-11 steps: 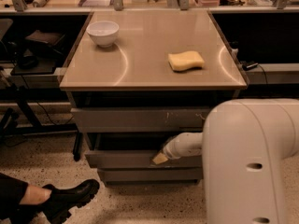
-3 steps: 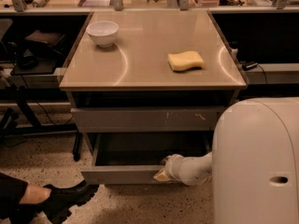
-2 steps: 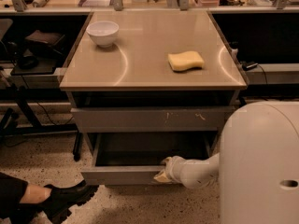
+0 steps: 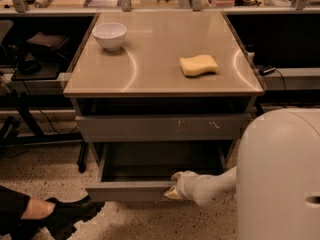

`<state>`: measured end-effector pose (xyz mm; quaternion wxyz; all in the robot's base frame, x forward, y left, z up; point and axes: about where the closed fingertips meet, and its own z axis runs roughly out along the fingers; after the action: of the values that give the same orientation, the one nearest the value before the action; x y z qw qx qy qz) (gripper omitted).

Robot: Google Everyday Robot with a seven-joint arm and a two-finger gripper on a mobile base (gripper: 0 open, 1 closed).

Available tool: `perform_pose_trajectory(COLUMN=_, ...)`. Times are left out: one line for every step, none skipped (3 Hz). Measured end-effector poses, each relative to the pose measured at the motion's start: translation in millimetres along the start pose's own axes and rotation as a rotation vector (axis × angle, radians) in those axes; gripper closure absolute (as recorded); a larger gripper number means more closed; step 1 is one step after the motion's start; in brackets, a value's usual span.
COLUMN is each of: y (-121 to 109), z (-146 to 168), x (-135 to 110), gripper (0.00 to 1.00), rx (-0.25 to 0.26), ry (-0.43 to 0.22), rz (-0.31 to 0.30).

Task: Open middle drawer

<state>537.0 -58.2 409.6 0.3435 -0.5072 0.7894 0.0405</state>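
Observation:
The middle drawer [image 4: 127,190] is a plain grey drawer under the table top. It stands pulled out toward me, with its dark shallow tray showing behind the flat front. My gripper [image 4: 173,186] is at the top edge of the drawer front, right of its middle, on the end of my white arm [image 4: 212,188]. The top drawer [image 4: 160,128], a taller grey front with pale scratches, is shut above it. The lowest front is hidden behind the pulled-out drawer.
A white bowl [image 4: 110,35] and a yellow sponge [image 4: 198,65] lie on the beige table top [image 4: 150,79]. My bulky white body [image 4: 280,174] fills the lower right. A person's black boot [image 4: 70,215] rests on the speckled floor at lower left. Dark shelving flanks the table.
Since the earliest frame the middle drawer has slid well out toward me with my gripper at its front edge. Over the last second the drawer and my gripper have moved slightly further out.

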Motion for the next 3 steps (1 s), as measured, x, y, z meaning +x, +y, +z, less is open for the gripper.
perform_pose_trajectory(y=7, z=-4, x=8, gripper=1.0, rx=0.012, ry=-0.037, rz=0.033)
perform_pose_trajectory(y=20, z=-15, x=11, gripper=1.0, rx=0.02, ry=-0.058, rz=0.041)
perform_pose_trajectory(y=20, z=-16, x=11, gripper=1.0, rx=0.02, ry=-0.058, rz=0.041)
